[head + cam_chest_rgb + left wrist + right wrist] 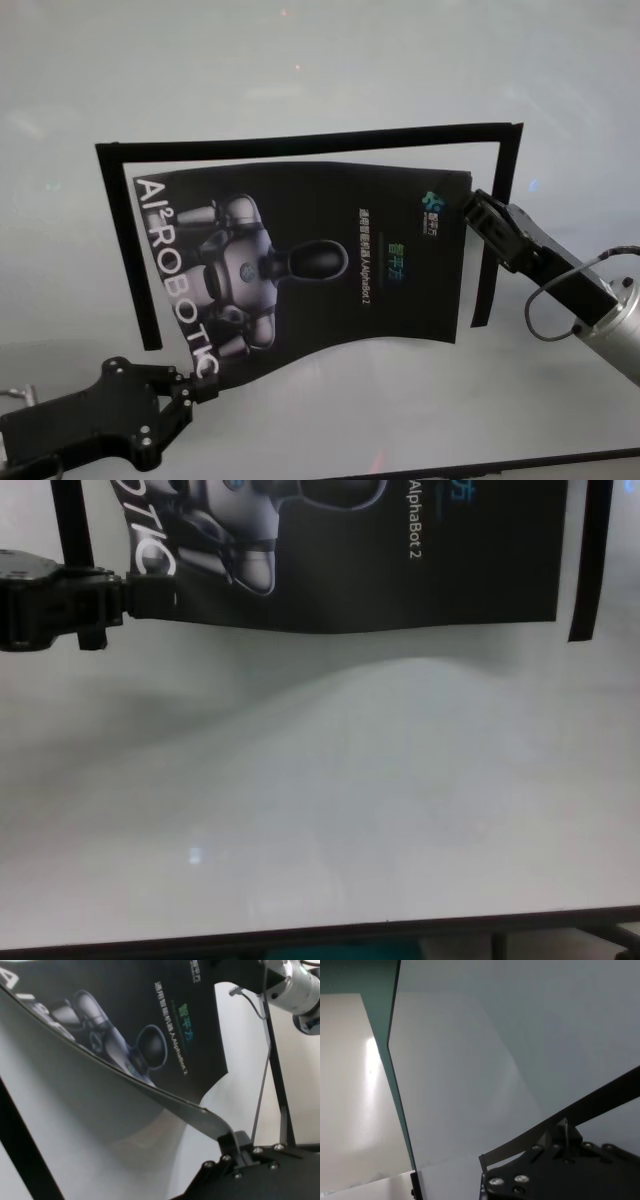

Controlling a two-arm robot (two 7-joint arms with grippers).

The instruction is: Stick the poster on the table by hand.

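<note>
The black glossy poster with the robot figure hangs between my two grippers, slightly above the pale table. It sags and curves along its near edge. My left gripper is shut on the poster's near left corner, which the left wrist view and the chest view also show. My right gripper is shut on the far right corner. In the right wrist view it shows beside a black tape strip. The poster also shows in the left wrist view and the chest view.
Narrow black tape strips lie on the table around the poster: one along the far side, one on the left, one on the right. The table's dark front edge runs along the bottom of the chest view.
</note>
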